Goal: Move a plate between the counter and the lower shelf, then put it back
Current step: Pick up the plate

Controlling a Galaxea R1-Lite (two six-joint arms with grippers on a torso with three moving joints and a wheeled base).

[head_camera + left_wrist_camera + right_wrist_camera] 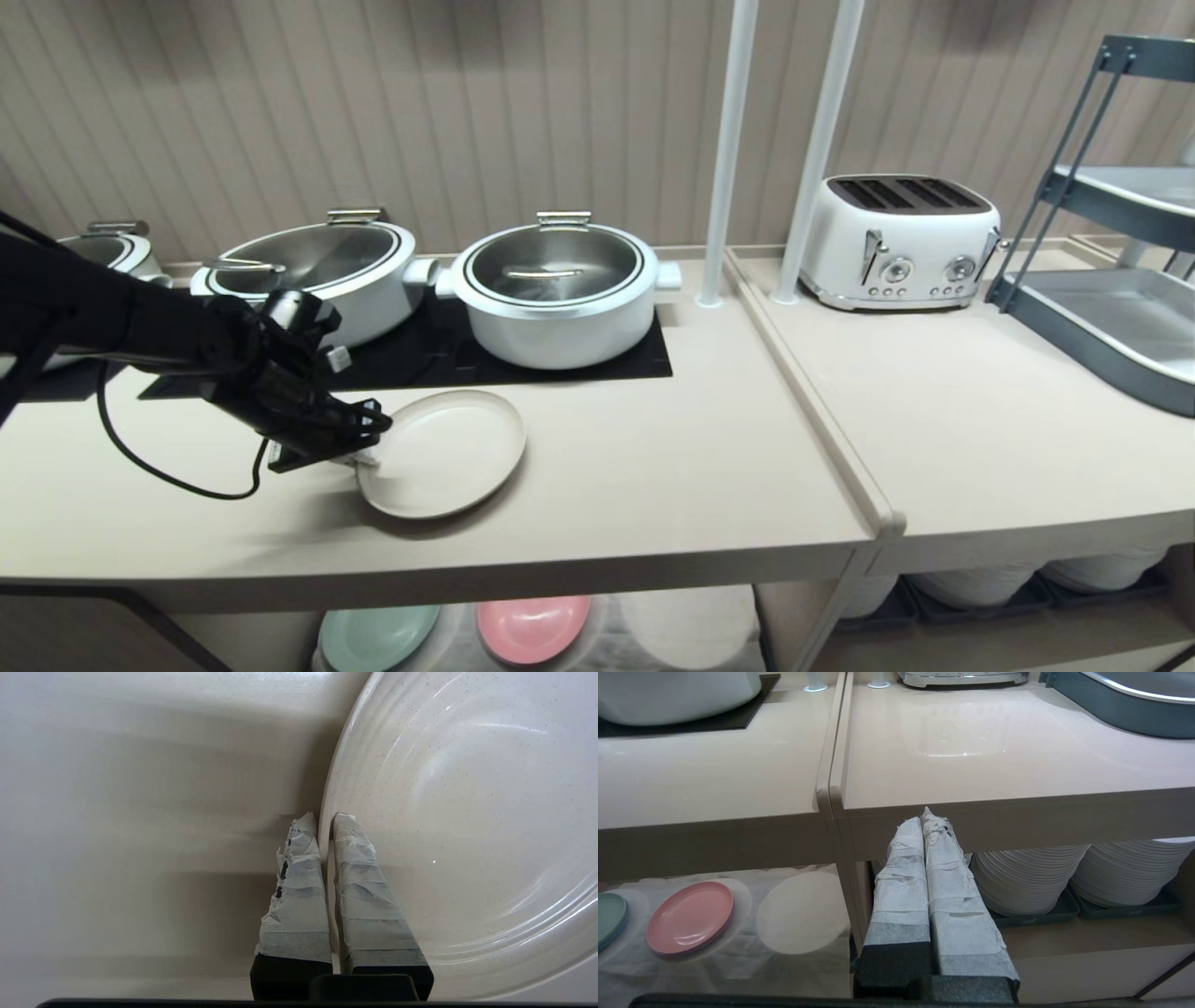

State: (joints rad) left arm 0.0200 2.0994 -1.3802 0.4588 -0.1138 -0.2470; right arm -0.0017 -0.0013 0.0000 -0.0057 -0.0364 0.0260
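White lidded pots [557, 294] on black hob panel, white toaster [898, 241], pink plate [690, 918], mint-green plate [377, 637].

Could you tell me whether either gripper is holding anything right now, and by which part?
The left gripper is shut on the plate, pinching its rim on the counter. The right gripper holds nothing.

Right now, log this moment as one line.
left gripper: shut on plate rim | plate: on counter | right gripper: shut, parked before counter edge
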